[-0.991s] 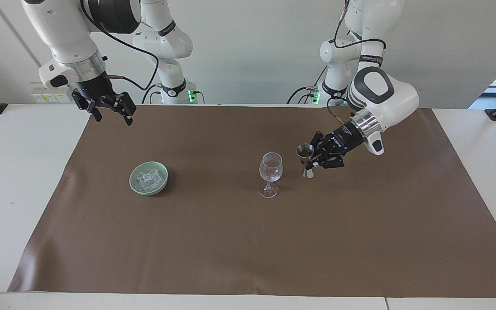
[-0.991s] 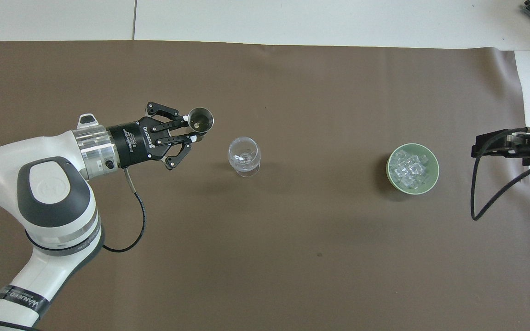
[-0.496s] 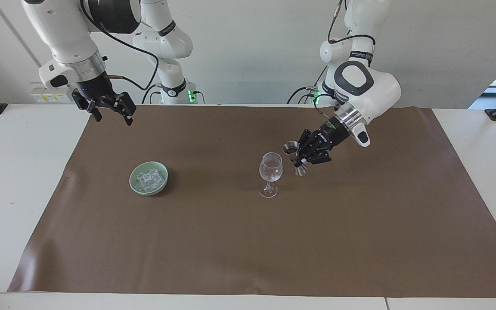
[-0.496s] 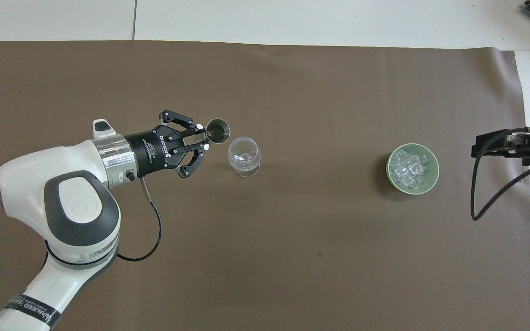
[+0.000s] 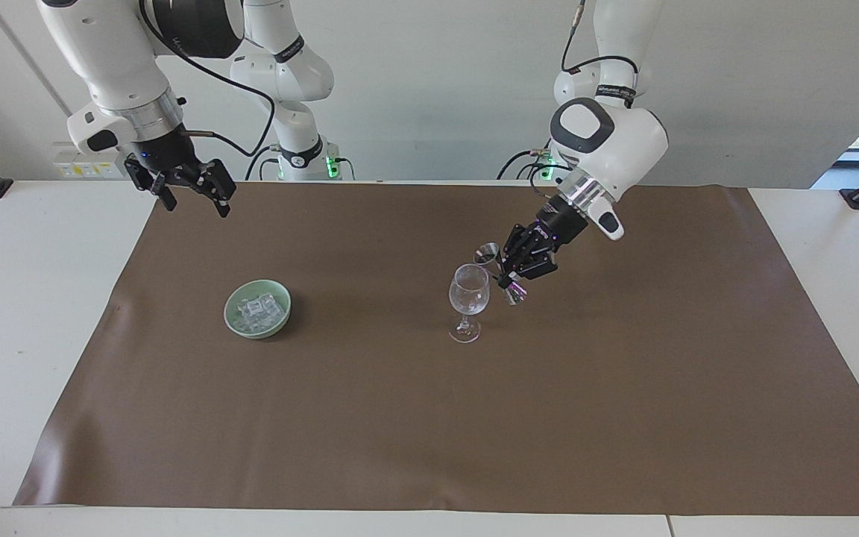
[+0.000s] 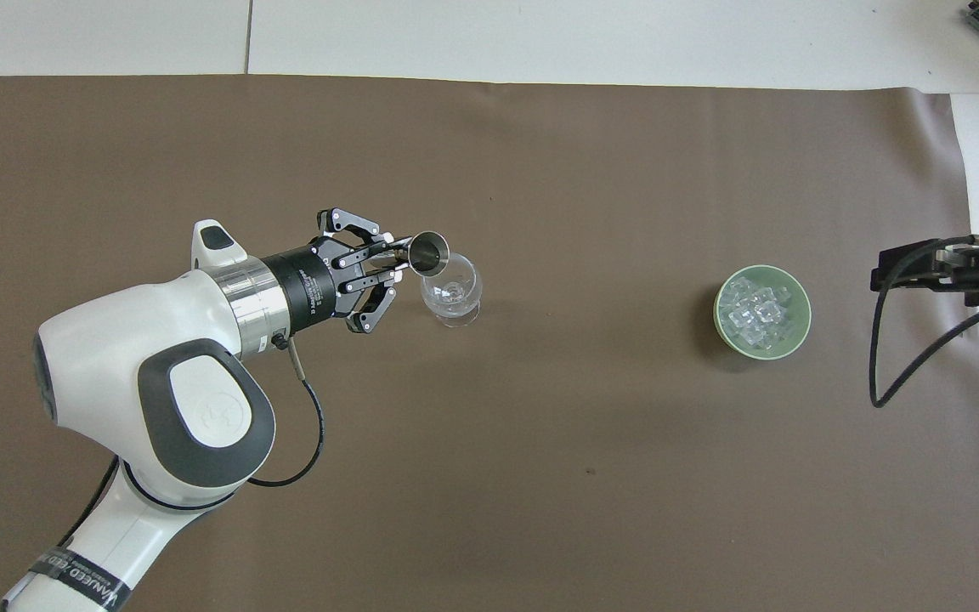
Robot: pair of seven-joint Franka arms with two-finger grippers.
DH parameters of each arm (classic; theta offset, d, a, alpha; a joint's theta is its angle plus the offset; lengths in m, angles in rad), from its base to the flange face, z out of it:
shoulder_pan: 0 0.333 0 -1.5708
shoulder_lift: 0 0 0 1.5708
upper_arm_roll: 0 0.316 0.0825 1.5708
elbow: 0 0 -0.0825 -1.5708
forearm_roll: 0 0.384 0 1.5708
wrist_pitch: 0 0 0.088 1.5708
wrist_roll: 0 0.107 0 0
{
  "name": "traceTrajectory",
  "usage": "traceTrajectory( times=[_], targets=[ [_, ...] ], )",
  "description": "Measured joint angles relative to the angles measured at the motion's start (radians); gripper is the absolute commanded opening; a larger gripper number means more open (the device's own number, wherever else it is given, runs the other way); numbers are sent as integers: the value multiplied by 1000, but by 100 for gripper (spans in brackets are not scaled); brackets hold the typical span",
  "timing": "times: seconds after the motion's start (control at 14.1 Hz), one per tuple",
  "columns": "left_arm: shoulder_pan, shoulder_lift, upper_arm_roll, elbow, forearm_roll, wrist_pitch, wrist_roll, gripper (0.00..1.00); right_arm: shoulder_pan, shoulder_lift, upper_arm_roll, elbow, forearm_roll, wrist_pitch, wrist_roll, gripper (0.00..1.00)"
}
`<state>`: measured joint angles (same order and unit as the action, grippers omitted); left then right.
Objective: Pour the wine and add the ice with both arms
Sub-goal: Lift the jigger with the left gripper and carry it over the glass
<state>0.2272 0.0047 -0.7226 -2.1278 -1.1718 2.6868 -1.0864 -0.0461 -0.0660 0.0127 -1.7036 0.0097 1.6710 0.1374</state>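
Observation:
My left gripper (image 5: 505,277) is shut on a small metal jigger (image 5: 488,254) and holds it tilted, its mouth at the rim of the clear stemmed wine glass (image 5: 468,298). In the overhead view the jigger (image 6: 431,252) overlaps the rim of the glass (image 6: 454,295), with the left gripper (image 6: 396,259) beside it. The glass stands upright on the mat. The ice (image 5: 256,311) is a heap of clear cubes in a pale green bowl (image 5: 258,332), toward the right arm's end. My right gripper (image 5: 192,192) is open and empty, raised over the mat's edge; it waits.
A brown mat (image 5: 400,418) covers most of the white table. In the overhead view the bowl (image 6: 721,316) with the ice (image 6: 759,308) sits between the glass and the right gripper (image 6: 902,274).
My left gripper has carried the jigger toward the glass and tipped it over the rim. The right arm has not moved.

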Motion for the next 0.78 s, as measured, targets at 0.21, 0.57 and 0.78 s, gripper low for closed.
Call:
traceTrajectory(
  times=[0.21, 0.57, 0.78],
  targets=[
    [0, 0, -12, 0, 66, 51, 0, 0, 0, 0, 0, 0, 0, 0, 0, 100],
    [0, 0, -28, -1, 147, 113, 0, 0, 0, 0, 0, 0, 0, 0, 0, 100],
    [0, 0, -38, -7, 184, 160, 0, 0, 0, 0, 0, 0, 0, 0, 0, 100]
  ],
)
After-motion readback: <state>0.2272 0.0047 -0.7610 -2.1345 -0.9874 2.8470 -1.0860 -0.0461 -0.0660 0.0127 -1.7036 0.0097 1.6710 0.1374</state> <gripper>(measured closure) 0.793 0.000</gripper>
